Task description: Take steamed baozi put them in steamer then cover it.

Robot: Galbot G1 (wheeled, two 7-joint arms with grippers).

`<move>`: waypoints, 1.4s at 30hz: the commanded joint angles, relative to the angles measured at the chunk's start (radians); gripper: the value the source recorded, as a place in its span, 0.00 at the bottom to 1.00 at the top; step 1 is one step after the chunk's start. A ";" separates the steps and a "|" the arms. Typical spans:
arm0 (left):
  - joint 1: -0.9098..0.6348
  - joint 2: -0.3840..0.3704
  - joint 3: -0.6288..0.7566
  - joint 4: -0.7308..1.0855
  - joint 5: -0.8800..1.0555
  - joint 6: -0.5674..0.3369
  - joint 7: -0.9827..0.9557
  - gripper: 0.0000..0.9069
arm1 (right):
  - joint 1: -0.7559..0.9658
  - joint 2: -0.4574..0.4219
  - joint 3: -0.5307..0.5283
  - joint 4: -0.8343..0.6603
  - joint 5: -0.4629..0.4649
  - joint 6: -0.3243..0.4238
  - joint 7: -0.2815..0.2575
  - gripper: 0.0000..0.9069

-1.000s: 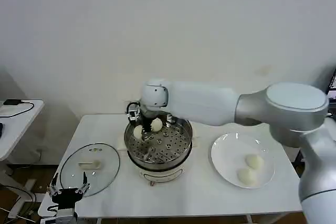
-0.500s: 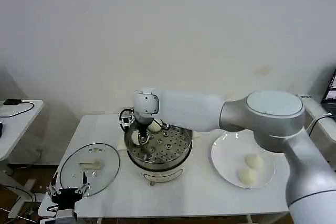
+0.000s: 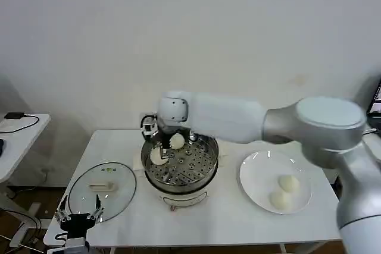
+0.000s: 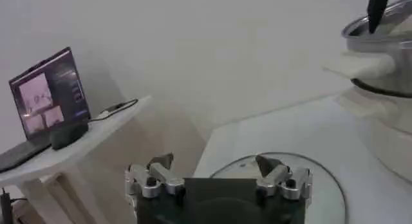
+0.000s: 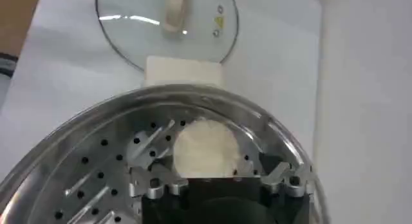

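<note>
White wall behind a white bench (image 3: 119,147). We have two steamed baozi (image 3: 177,141) in the steamer (image 3: 178,162); the right tool (image 3: 162,141) hangs open and empty above them. Two wait on the right plate (image 3: 259,171). We should lift straight up. The left tool (image 3: 77,218) sits open near the lid (image 3: 101,185).

steamer (image 3: 180,168): shiny perforated steel | baozi (image 5: 205,148): matt dough | lid (image 3: 101,191): clear glass

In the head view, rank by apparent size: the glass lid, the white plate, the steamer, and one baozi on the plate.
1. Steamer, glass lid and white plate: too similar in width to rank.
2. Baozi on the plate: clearly smallest.
</note>
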 commanded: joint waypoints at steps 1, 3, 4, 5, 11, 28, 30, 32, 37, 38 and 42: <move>-0.001 0.004 0.003 -0.001 0.000 0.006 0.002 1.00 | 0.127 -0.285 -0.006 0.225 -0.019 0.021 -0.036 1.00; 0.000 0.007 0.005 -0.002 0.001 0.009 0.003 1.00 | 0.138 -0.406 -0.017 0.282 -0.083 0.073 -0.096 1.00; 0.001 0.009 0.007 -0.003 0.001 0.011 0.004 1.00 | 0.140 -0.448 -0.019 0.311 -0.122 0.093 -0.115 1.00; 0.003 0.009 0.011 -0.003 0.003 0.013 0.005 1.00 | 0.138 -0.505 -0.018 0.331 -0.165 0.127 -0.140 1.00; 0.002 0.003 0.040 -0.004 0.021 0.021 0.007 1.00 | 0.070 -0.754 0.016 0.393 -0.370 0.278 -0.230 1.00; -0.003 -0.012 0.092 0.033 0.071 0.026 0.008 1.00 | -0.572 -1.036 0.446 0.417 -0.700 0.457 -0.298 1.00; -0.001 -0.011 0.091 0.033 0.072 0.027 0.008 1.00 | -0.594 -1.036 0.444 0.414 -0.705 0.454 -0.301 1.00; 0.000 -0.011 0.088 0.031 0.072 0.028 0.008 1.00 | -0.616 -1.029 0.444 0.412 -0.708 0.448 -0.308 1.00; 0.013 -0.009 0.075 0.023 0.073 0.029 0.008 1.00 | -0.667 -0.993 0.457 0.402 -0.705 0.432 -0.317 1.00; 0.014 -0.009 0.073 0.021 0.073 0.029 0.008 1.00 | -0.672 -0.985 0.458 0.399 -0.707 0.431 -0.318 1.00; 0.023 -0.009 0.063 0.012 0.072 0.030 0.008 1.00 | -0.685 -0.950 0.460 0.367 -0.720 0.427 -0.326 1.00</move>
